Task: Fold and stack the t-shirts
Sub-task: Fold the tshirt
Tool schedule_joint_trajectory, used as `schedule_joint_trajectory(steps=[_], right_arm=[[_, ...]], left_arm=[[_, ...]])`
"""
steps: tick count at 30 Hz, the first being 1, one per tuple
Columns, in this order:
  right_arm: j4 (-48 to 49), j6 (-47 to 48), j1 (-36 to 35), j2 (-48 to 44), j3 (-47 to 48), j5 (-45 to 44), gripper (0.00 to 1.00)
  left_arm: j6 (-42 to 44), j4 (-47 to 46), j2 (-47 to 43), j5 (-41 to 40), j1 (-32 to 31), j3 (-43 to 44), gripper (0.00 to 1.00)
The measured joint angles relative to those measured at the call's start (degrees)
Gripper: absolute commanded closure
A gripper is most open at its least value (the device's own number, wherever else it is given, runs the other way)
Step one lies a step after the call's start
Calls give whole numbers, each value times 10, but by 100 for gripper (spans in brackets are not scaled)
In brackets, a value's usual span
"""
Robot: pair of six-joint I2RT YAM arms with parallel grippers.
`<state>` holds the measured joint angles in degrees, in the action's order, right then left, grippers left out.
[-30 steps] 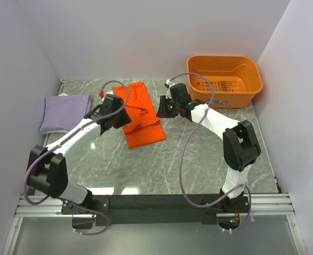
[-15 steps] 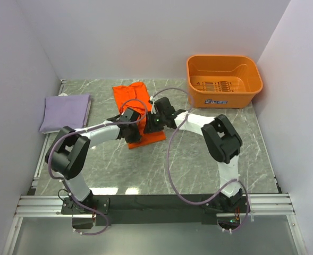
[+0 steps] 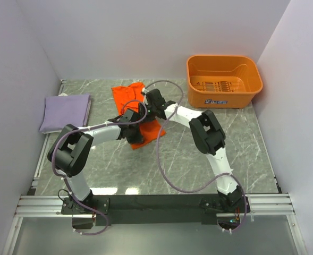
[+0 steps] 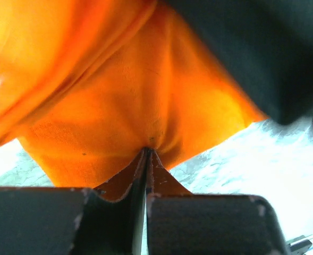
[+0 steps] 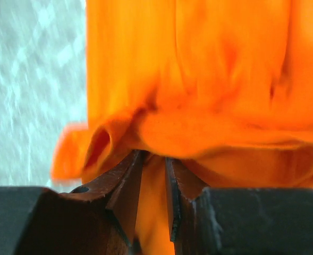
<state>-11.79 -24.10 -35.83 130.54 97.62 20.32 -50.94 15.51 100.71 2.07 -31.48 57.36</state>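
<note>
My left end effector (image 4: 147, 152) and right end effector (image 5: 152, 159) are each clamped on the orange t-shirt (image 3: 125, 94). Judgement: keep the left still, pinning the cloth on the tabletop (image 3: 199, 154), while the right alone pulls it straight and lets go.

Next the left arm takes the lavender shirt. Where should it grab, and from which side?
Pinch the lavender shirt at its right edge, coming in from the table's middle. It lies flat and folded close by the left wall, so that edge looks the most open, and it faces the left arm.
</note>
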Motion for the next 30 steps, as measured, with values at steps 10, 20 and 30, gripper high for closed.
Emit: schedule_joint_trajectory(steps=[10, 20, 30], right_arm=[[-16, 6, 38, 70, 177, -8, 68], [23, -31, 71, -146, -65, 6, 67], [27, -81, 70, -204, -271, 52, 64]], left_arm=[[2, -12, -6, 12, 0, -10, 91], [52, 23, -41, 28, -1, -19, 81], [65, 32, -125, 21, 30, -23, 63]])
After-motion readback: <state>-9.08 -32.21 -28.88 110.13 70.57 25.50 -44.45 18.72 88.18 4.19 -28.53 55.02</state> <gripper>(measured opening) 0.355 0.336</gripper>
